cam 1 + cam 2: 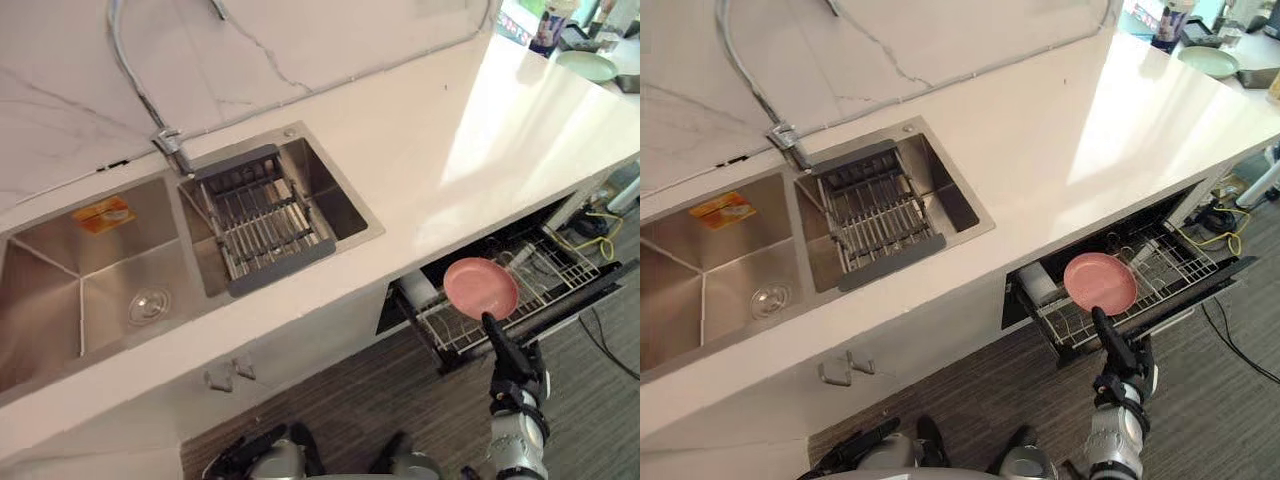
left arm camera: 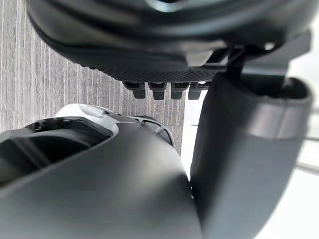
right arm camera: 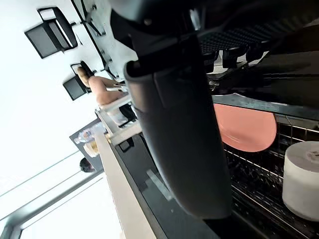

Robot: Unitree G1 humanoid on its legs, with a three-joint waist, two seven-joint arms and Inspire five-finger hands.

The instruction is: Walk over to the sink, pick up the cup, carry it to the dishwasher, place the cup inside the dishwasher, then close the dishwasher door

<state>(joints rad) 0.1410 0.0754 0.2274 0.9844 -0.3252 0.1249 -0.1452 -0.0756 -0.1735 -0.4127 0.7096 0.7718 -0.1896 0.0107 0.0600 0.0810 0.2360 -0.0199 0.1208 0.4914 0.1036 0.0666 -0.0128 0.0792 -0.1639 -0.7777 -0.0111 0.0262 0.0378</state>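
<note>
While the cup [image 3: 304, 179] sits in the dishwasher rack [image 1: 1162, 256], the right hand [image 1: 510, 360] (straight-fingered) hovers near.

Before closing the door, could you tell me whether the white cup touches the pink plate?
Apart: the right wrist view shows rack wires between cup and plate.

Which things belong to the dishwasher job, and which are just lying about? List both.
Job: white cup, dishwasher rack, dishwasher door, sink, right hand.
Lying about: pink plate, drain basket, faucet, green plate.
</note>
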